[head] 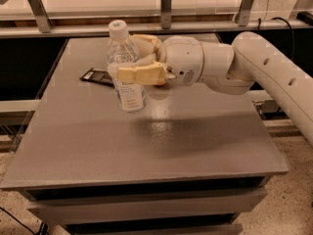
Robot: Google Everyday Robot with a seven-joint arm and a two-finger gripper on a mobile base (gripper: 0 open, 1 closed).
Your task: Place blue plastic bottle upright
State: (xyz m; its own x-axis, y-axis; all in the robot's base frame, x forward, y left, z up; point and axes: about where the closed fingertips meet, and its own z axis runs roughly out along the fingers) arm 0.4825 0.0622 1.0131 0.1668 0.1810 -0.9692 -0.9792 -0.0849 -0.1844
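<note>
Between the two tan fingers [142, 74] of the pincer [125, 58] stands the blue plastic bottle [122, 50], clamped around its upper body. One finger crosses its front and the other sits behind. Its long axis is nearly vertical, leaning slightly: the white cap points up and a little away from the wrist, and the base hangs below the pincer, close over the grey worktop [195, 131]. Whether the base touches cannot be told. Beyond the fingertips, a flat dark packet [98, 76] lies on the worktop. Behind the pincer, the white arm [274, 77] runs off right.
</note>
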